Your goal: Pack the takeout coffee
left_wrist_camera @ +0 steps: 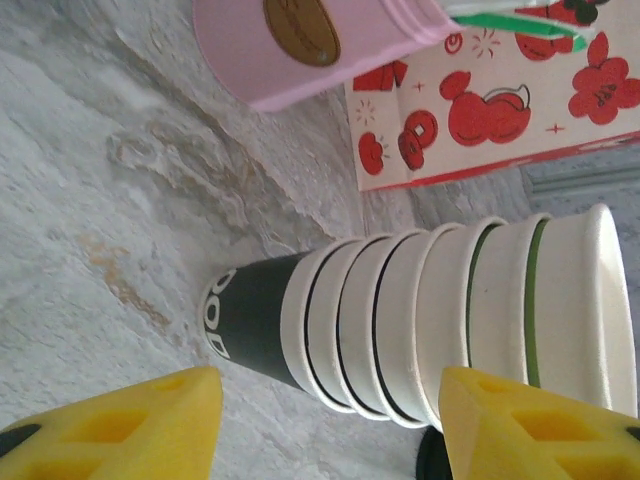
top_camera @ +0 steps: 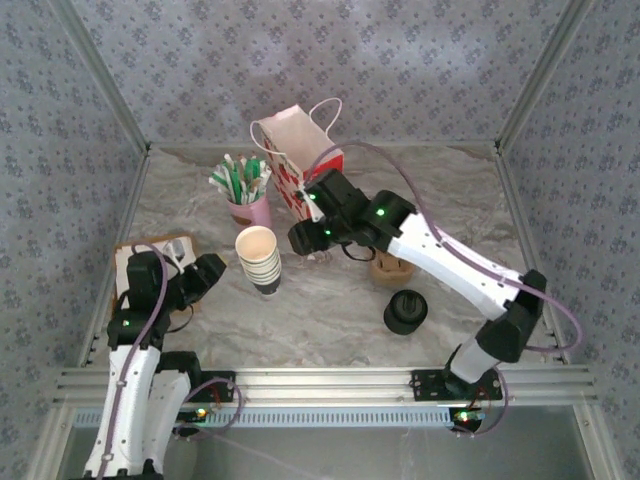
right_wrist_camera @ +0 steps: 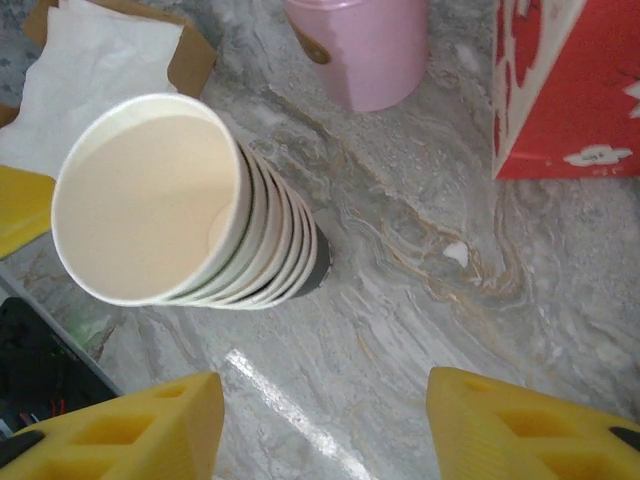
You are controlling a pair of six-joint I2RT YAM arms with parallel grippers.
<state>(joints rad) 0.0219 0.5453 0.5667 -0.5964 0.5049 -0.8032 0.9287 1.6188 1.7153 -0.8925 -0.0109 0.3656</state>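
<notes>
The left fingers (left_wrist_camera: 130, 430) are spread wide with nothing between them. They hang high near the left edge of the tabletop (top_camera: 330, 300), between a box of napkins (top_camera: 150, 255) and the stack of cups (top_camera: 262, 262), and are aimed at the stack's side. The right fingers (right_wrist_camera: 520, 430) are also parted and empty, hanging just right of the stack and in front of the bag (top_camera: 300, 160). The stack stands upright a little left of the tabletop's middle. Its bottom cup is dark with white lettering, and the cups nested above it are white with thin stripes. Behind the stack, toward the back edge, is a pink cup (top_camera: 250, 210) bristling with straws and stirrers. The red-and-white bag is just beside it on the right, with its handles up. I cannot place the coffee for sure. The one candidate is a squat black thing (top_camera: 405, 312) standing alone toward the near right corner, well apart from both sets of fingers. It is round and narrower on top, but too small to tell a lidded cup from bare lids. Just behind it a brown thing (top_camera: 390, 268) is partly covered by the right arm (what it is I cannot tell). A dark blob at the bottom edge of the left wrist view, beside one finger, is likewise unclear.
</notes>
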